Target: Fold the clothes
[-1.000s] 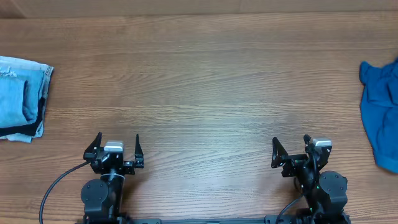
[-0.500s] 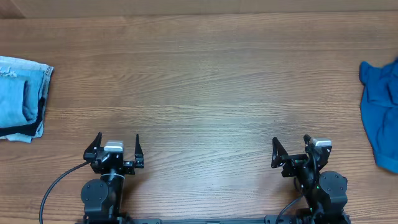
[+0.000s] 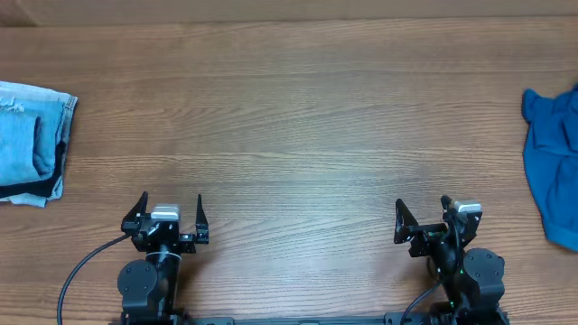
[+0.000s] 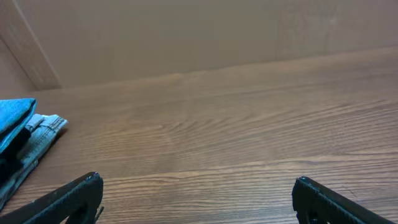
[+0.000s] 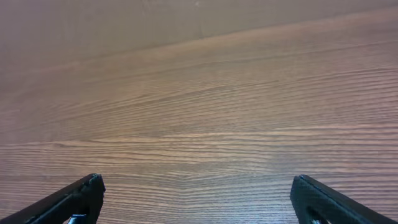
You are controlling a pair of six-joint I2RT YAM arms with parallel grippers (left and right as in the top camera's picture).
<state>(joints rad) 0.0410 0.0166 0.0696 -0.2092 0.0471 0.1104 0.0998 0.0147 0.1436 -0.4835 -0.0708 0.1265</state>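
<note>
A folded stack of light-blue denim clothes (image 3: 30, 143) with a dark navy layer lies at the table's left edge; the left wrist view catches its corner (image 4: 22, 140). A crumpled brighter blue garment (image 3: 553, 162) lies at the right edge, partly cut off by the frame. My left gripper (image 3: 172, 209) rests near the front edge, open, nothing between its fingers (image 4: 68, 199). My right gripper (image 3: 421, 215) also sits near the front edge, open and empty, its fingertips (image 5: 317, 196) wide apart over bare wood.
The wooden table (image 3: 298, 117) spans the view, with a plain wall along its far edge (image 4: 186, 37). A black cable (image 3: 81, 266) trails from the left arm's base at the front.
</note>
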